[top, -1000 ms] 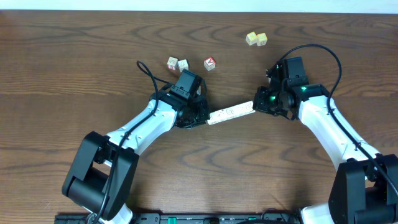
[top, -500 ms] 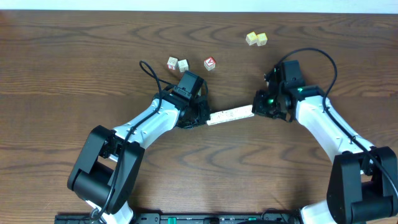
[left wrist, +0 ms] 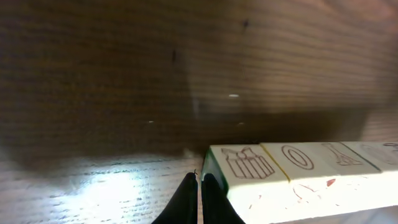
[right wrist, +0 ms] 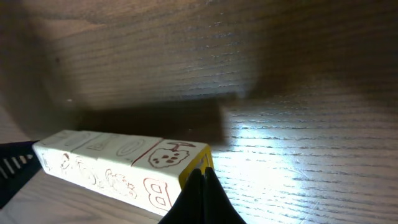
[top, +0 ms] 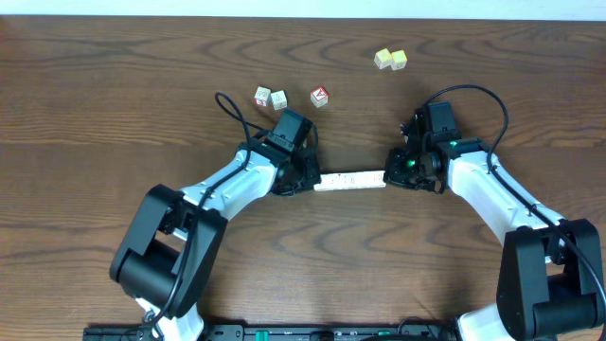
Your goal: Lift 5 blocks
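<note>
Several whitish blocks (top: 350,179) with small brown pictures and letters form one straight row between my two grippers. My left gripper (top: 313,182) is shut, and its closed fingertips press against the row's left end. My right gripper (top: 387,176) is also shut and presses against the right end. In the left wrist view the row (left wrist: 298,180) starts just right of the closed left gripper (left wrist: 200,180). In the right wrist view the row (right wrist: 118,165) ends at the closed right gripper (right wrist: 200,177). A dark shadow lies on the table behind the row.
Two more whitish cubes (top: 262,96) (top: 278,98) and a cube with a red-and-white top (top: 320,96) sit behind the left arm. Two pale yellow cubes (top: 390,60) stand at the far back right. The wooden table (top: 114,114) stretches to both sides.
The row of blocks has swung from tilted, right end farther back, to level. My right gripper moved nearer; my left arm shifted slightly right. Both stayed shut.
</note>
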`<state>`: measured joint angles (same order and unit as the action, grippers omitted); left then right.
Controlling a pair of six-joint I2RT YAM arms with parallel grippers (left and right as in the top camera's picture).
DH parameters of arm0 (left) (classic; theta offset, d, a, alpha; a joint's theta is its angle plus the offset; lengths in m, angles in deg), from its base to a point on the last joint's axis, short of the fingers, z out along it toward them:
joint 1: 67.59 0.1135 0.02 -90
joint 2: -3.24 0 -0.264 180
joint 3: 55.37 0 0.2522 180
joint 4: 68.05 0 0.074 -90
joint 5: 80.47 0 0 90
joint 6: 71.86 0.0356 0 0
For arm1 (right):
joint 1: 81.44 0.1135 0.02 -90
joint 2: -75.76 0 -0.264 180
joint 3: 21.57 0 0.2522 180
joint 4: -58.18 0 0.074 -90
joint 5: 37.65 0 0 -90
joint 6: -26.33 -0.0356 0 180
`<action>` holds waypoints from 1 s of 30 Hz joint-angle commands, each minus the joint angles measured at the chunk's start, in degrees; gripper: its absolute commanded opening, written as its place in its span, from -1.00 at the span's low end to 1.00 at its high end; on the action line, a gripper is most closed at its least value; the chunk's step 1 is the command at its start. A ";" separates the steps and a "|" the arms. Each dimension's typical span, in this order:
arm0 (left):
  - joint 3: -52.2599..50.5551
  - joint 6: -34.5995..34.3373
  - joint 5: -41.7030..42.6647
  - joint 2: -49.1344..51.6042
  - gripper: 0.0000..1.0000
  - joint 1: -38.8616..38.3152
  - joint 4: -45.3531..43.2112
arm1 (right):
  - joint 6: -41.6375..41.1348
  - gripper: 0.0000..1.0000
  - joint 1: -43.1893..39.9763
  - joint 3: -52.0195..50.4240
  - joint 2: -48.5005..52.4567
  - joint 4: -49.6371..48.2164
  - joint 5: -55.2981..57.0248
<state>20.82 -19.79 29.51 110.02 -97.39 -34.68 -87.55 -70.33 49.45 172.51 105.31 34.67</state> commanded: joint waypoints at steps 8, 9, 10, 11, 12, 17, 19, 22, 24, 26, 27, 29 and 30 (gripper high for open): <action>3.26 -0.79 9.68 0.72 -0.86 -4.63 -2.82 | 0.35 -0.98 4.33 -0.72 0.39 -0.66 -14.71; 3.26 -0.81 9.51 0.72 -0.85 -4.63 -2.84 | 0.35 -0.98 4.33 -0.83 0.39 -0.72 -14.69; 3.26 -0.85 9.29 0.72 -0.86 -4.68 -2.82 | 0.35 -0.98 4.33 -0.92 0.39 -0.83 -14.67; 3.26 -0.83 9.07 0.72 -0.85 -4.68 -2.80 | 0.35 -0.98 4.33 -0.98 0.39 -0.90 -14.43; 3.26 -0.85 9.07 0.72 -0.86 -4.68 -2.82 | 0.33 -0.98 4.33 -1.07 0.39 -0.92 -13.94; 3.26 -0.98 8.87 0.72 -0.85 -4.68 -2.69 | 0.33 -0.98 4.33 -1.77 0.39 -1.36 -12.48; 3.26 -0.96 8.85 0.72 -0.86 -4.68 -2.64 | 0.35 -0.98 4.33 -2.19 0.42 -1.81 -12.15; 3.26 -0.96 8.35 0.72 -0.86 -4.68 -2.60 | 0.35 -0.98 4.33 -2.86 0.48 -2.89 -11.54; 3.26 -0.98 7.96 0.72 -0.86 -4.68 -2.58 | 0.37 -0.98 4.31 -3.23 0.68 -3.26 -10.78; 3.26 -0.98 7.93 0.72 -0.86 -4.68 -2.58 | 0.42 -0.98 4.33 -3.65 0.79 -3.74 -10.62; 3.26 -0.98 7.78 0.72 -0.86 -4.70 -2.58 | 0.74 -0.98 4.31 -3.82 0.79 -3.91 -10.58; 3.19 -0.96 7.76 0.72 -0.86 -4.68 -2.60 | 0.79 -0.98 4.33 -4.04 0.79 -4.09 -9.42; 3.15 -0.98 7.76 0.72 -0.85 -4.70 -2.60 | 0.79 -0.98 4.33 -4.17 0.79 -4.15 -8.37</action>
<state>20.82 -19.82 28.64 110.40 -98.57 -35.22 -87.29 -70.11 45.60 172.71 102.09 37.30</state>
